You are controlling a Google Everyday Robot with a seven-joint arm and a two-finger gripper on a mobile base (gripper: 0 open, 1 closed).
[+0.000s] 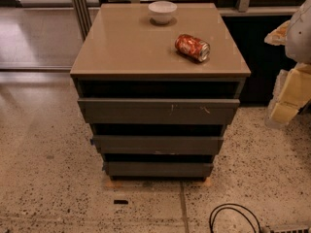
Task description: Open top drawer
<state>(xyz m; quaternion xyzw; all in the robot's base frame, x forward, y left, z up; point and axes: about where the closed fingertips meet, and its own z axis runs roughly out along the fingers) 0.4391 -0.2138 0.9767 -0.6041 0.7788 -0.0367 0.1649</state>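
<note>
The top drawer (158,110) is the widest of three dark grey-brown, handle-less fronts in a small cabinet, with pale scratches on its right half. A dark gap shows above it, and its inside is not visible. Two narrower drawer fronts (158,144) (158,169) sit below it. My gripper (291,93), pale yellow and white, is at the right edge of the view. It is higher than the top drawer, clear of the cabinet's right side and not touching it.
A white bowl (162,11) stands at the back of the cabinet top (126,47). A red can (192,47) lies on its side to the right. A black cable (233,217) loops on the speckled floor at front right. A dark wall runs behind.
</note>
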